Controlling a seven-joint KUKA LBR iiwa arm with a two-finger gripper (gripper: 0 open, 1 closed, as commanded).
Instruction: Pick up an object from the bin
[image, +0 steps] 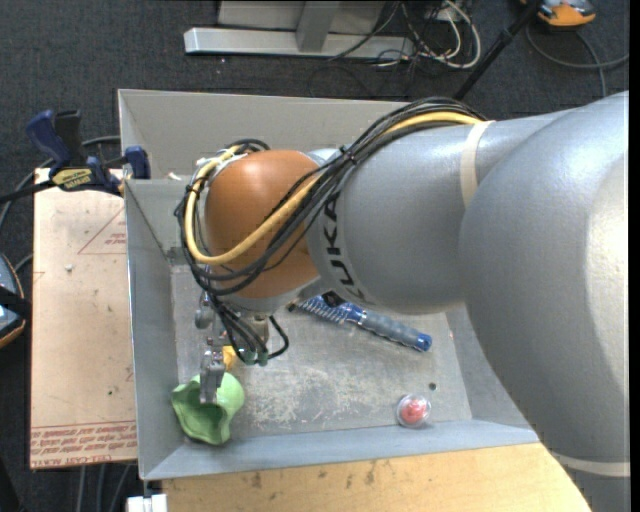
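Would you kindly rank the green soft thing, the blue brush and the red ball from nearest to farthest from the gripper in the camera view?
1. Green soft thing: the view's lower left corner of the bin, right under the gripper.
2. Blue brush: mid-bin, lying slantwise.
3. Red ball: by the near wall, toward the view's right.

We find the brush (365, 322) lying mid-bin (150, 330). Left of the brush, nearer the front wall, sits a soft lump (205, 412), the gripper (212, 385) directly over it. Front-right of the brush lies a ball (413, 409).
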